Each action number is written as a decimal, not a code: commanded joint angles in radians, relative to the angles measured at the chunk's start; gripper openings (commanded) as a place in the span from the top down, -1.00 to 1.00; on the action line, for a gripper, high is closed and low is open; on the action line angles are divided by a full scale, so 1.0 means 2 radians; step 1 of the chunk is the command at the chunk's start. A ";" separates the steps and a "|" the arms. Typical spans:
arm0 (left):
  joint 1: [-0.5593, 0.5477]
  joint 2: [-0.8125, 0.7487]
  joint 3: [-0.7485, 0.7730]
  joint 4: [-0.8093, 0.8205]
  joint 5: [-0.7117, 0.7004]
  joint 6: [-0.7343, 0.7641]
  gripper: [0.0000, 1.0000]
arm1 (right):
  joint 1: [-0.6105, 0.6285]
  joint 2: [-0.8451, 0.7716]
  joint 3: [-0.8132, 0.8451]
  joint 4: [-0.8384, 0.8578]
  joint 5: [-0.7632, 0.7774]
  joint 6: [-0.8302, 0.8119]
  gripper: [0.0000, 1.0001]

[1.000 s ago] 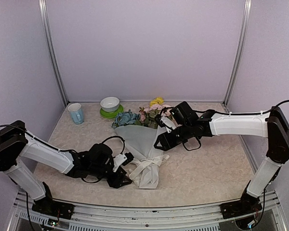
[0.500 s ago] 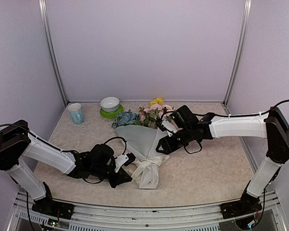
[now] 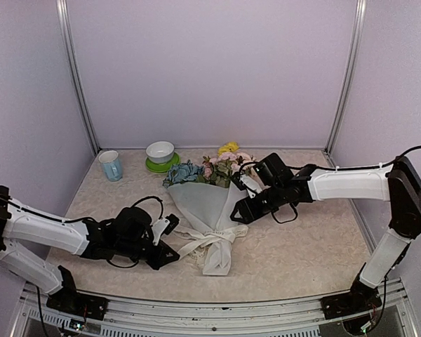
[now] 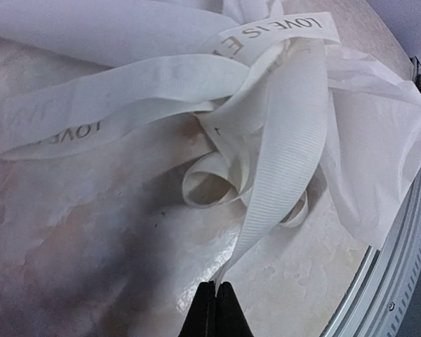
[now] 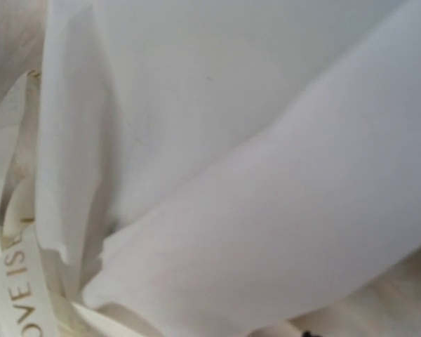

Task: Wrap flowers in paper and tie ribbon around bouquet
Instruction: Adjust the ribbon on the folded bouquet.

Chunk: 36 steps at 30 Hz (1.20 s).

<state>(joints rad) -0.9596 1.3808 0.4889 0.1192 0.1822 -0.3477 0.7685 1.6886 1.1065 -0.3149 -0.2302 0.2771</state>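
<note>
Closed in on three sides by lilac walls [image 3: 210, 70] with metal posts [image 3: 77, 77] at the back corners, floored by a beige marbled worktop [image 3: 309, 239] with a metal rail [image 3: 217, 307] along its near edge, evenly lit.

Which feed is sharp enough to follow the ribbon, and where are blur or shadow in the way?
Left wrist: ribbon sharp, lettering readable, a dark shadow on the table beside the left claw. Right wrist: pressed close to the paper, soft and almost all white. Top view: evenly lit, but the ribbon is small there.
</note>
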 commanded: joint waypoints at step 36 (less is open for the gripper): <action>0.106 0.040 0.031 0.021 -0.099 0.034 -0.64 | -0.045 -0.008 -0.111 0.182 -0.171 0.107 -0.01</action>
<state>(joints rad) -0.7654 1.3254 0.4538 0.0681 -0.0578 -0.4339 0.6708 1.6390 0.8593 0.0299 -0.5762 0.4614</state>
